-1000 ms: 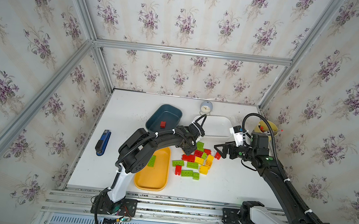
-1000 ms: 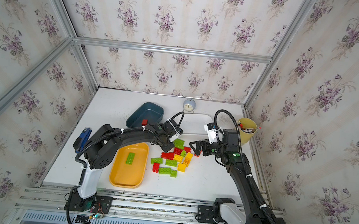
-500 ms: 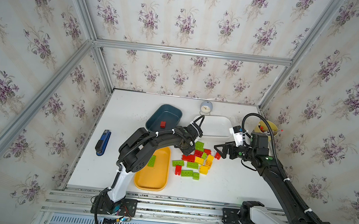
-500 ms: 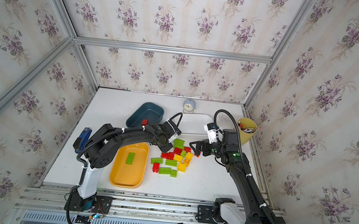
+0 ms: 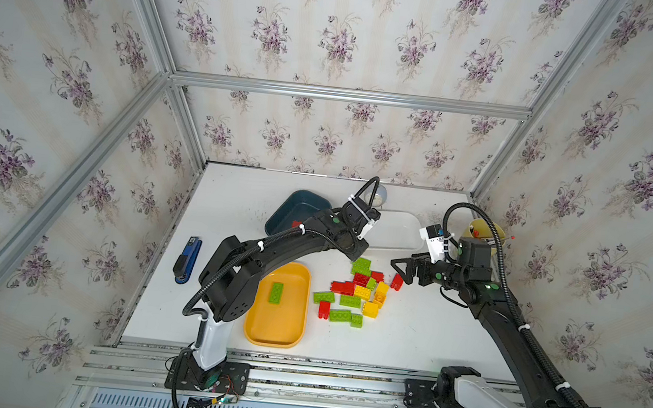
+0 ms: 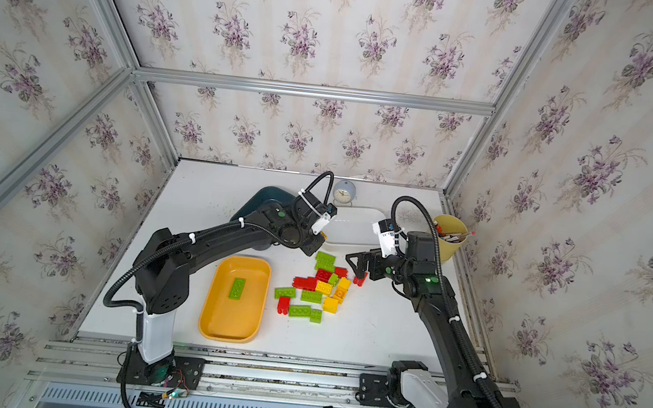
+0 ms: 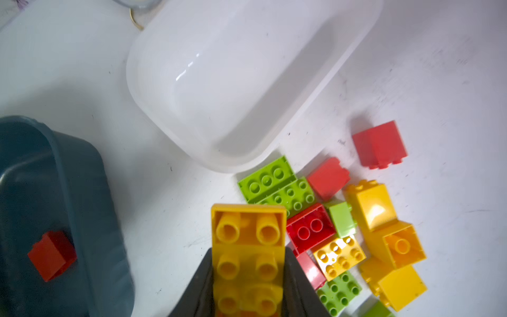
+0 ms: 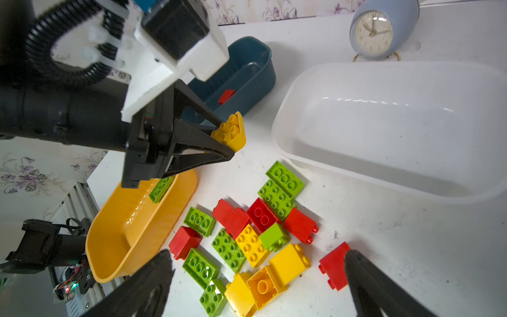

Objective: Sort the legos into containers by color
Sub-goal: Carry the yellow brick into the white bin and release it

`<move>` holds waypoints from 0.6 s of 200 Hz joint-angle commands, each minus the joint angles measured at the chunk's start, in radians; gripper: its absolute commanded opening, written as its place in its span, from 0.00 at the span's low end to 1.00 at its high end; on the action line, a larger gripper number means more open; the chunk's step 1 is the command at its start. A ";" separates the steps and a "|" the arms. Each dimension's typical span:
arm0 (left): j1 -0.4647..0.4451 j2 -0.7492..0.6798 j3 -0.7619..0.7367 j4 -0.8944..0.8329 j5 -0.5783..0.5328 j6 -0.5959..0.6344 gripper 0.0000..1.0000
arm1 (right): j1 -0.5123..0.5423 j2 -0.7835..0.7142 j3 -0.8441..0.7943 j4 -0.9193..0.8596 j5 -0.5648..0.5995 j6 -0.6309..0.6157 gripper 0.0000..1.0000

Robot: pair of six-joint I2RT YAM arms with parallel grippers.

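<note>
The left gripper (image 8: 226,142) grips an oblong yellow brick (image 7: 248,238) whose long axis runs out past its tips. The white tray (image 7: 164,109) lies just ahead of them. The right gripper (image 8: 258,254) stands wide, a red brick (image 8: 333,266) just beside one finger.

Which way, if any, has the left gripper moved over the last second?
Yes. In a top view the left gripper has shifted up the picture, toward the clock.

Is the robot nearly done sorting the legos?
No, barely started. Done: one red brick in the blue tray, one green brick in the yellow tray. In hand: the left gripper grips a yellow brick. Left: the pile of bricks; the white tray is empty.
</note>
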 commanded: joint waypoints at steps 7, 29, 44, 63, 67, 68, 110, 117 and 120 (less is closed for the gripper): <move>0.010 0.094 0.155 -0.002 0.028 -0.067 0.32 | -0.002 0.024 0.042 0.029 0.038 0.019 1.00; 0.015 0.206 0.298 -0.002 0.016 -0.109 0.32 | 0.000 0.036 0.061 0.026 0.067 0.022 1.00; 0.014 0.284 0.384 -0.002 -0.039 -0.126 0.31 | 0.000 0.037 0.070 0.024 0.077 0.022 1.00; 0.022 0.366 0.461 -0.002 -0.114 -0.151 0.31 | 0.000 0.034 0.068 0.021 0.081 0.022 1.00; 0.023 0.379 0.471 -0.002 -0.126 -0.159 0.31 | -0.001 0.033 0.067 0.019 0.082 0.022 1.00; 0.024 0.383 0.473 -0.001 -0.129 -0.160 0.31 | 0.000 0.032 0.066 0.019 0.082 0.022 1.00; 0.025 0.407 0.481 0.003 -0.177 -0.144 0.54 | -0.001 0.007 0.039 0.005 0.092 0.019 1.00; 0.025 0.390 0.476 0.002 -0.168 -0.139 0.61 | -0.001 0.005 0.036 0.003 0.089 0.019 1.00; 0.025 0.381 0.473 0.003 -0.164 -0.135 0.63 | -0.001 0.004 0.033 0.003 0.087 0.019 1.00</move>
